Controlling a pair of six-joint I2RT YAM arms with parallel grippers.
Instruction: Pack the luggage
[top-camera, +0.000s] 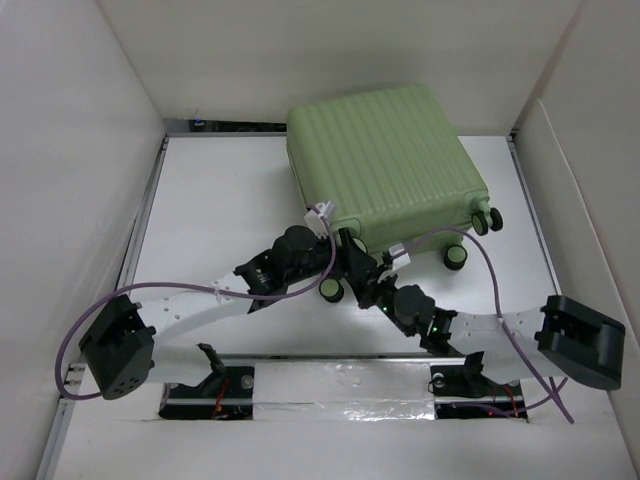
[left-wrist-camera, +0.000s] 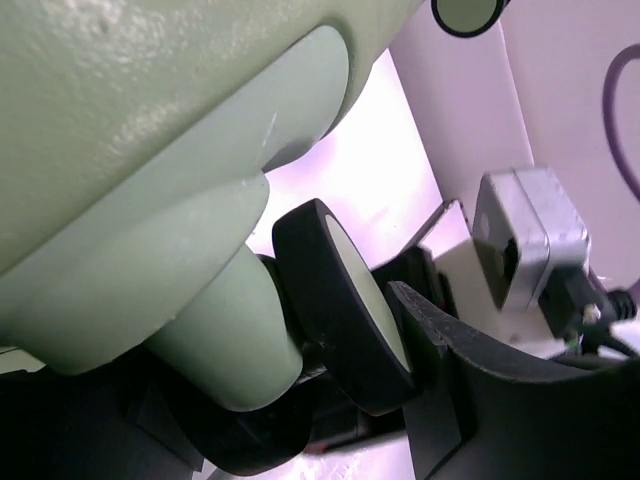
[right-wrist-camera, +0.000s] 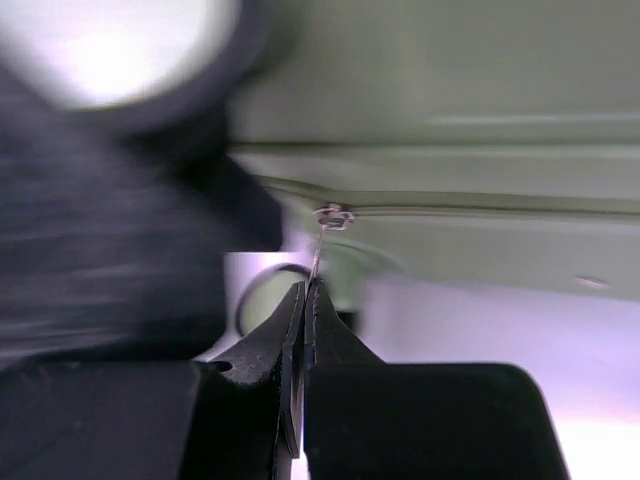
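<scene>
The luggage (top-camera: 385, 165) is a pale green ribbed suitcase lying flat and closed at the back of the table, its black-and-green caster wheels toward me. My left gripper (top-camera: 335, 268) sits at its near left corner. In the left wrist view a caster wheel (left-wrist-camera: 340, 300) under the shell (left-wrist-camera: 150, 120) stands between the two dark fingers, with the right finger (left-wrist-camera: 470, 370) against its green face. My right gripper (top-camera: 362, 268) is right beside it. In the right wrist view it (right-wrist-camera: 307, 290) is shut on the thin metal zipper pull (right-wrist-camera: 320, 250) that hangs from the seam of the shell (right-wrist-camera: 450, 120).
White walls enclose the table on the left, right and back. Two more caster wheels (top-camera: 455, 257) (top-camera: 487, 220) stick out at the suitcase's near right side. Purple cables (top-camera: 490, 270) loop over both arms. The arm bases (top-camera: 330, 385) are at the near edge.
</scene>
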